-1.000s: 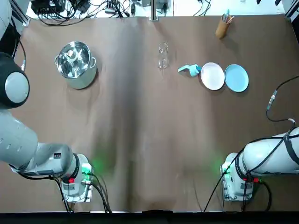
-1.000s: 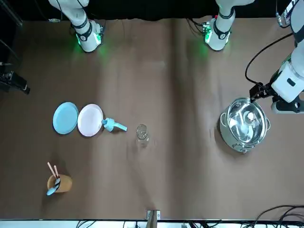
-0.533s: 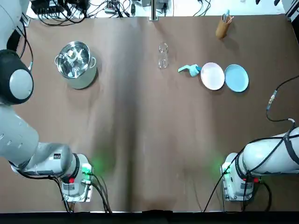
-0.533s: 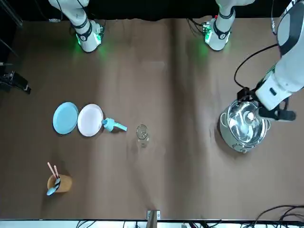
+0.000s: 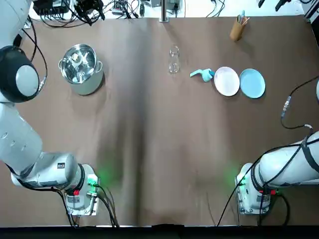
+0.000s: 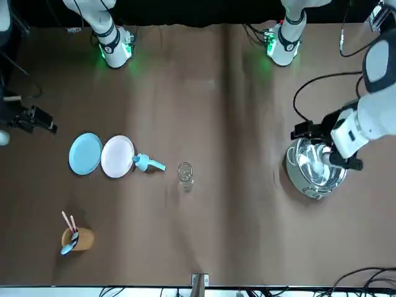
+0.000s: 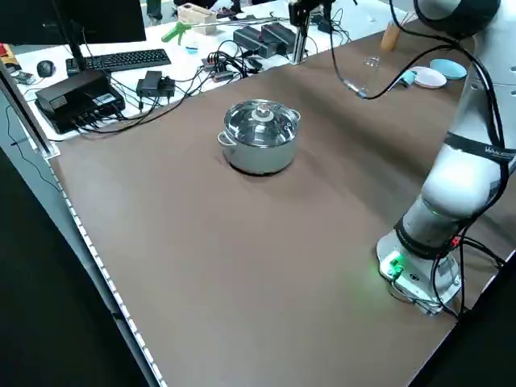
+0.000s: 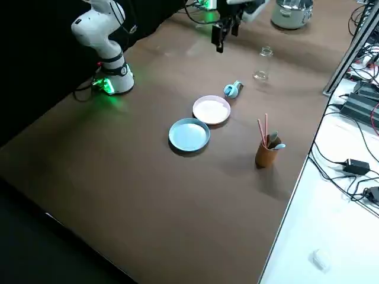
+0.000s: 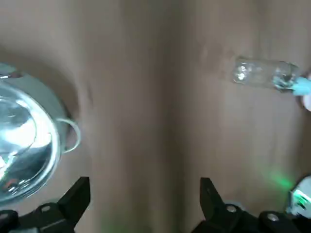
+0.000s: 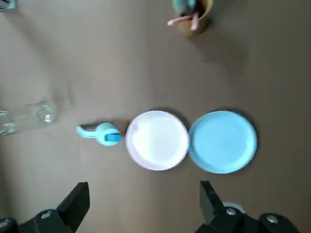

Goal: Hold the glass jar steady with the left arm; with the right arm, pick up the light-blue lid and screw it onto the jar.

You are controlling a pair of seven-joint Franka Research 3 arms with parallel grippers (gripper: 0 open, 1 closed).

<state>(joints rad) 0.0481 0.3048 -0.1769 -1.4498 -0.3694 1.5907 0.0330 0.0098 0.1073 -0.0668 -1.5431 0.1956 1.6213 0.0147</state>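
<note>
The clear glass jar (image 5: pixel 173 59) stands upright toward the far side of the table, also in the front view (image 6: pixel 185 174). The light-blue lid (image 5: pixel 202 74) lies between the jar and a white plate; the right wrist view shows the lid (image 10: pixel 100 134) and the jar (image 10: pixel 25 118). My left gripper (image 6: pixel 301 131) hangs high beside the steel pot, open and holding nothing (image 9: pixel 145 204); the jar (image 9: pixel 262 74) is far from it. My right gripper (image 6: pixel 46 122) hovers high off the plates' side, open and holding nothing (image 10: pixel 143 206).
A lidded steel pot (image 5: pixel 80 68) sits at the far left. A white plate (image 5: pixel 227 81) and a light-blue plate (image 5: pixel 252 83) lie side by side right of the lid. A tan cup with utensils (image 5: pixel 237 28) stands at the far right corner.
The left arm has swung inward, its gripper now beside the pot. The right gripper has shifted slightly toward the plates. Jar and lid have not moved.
</note>
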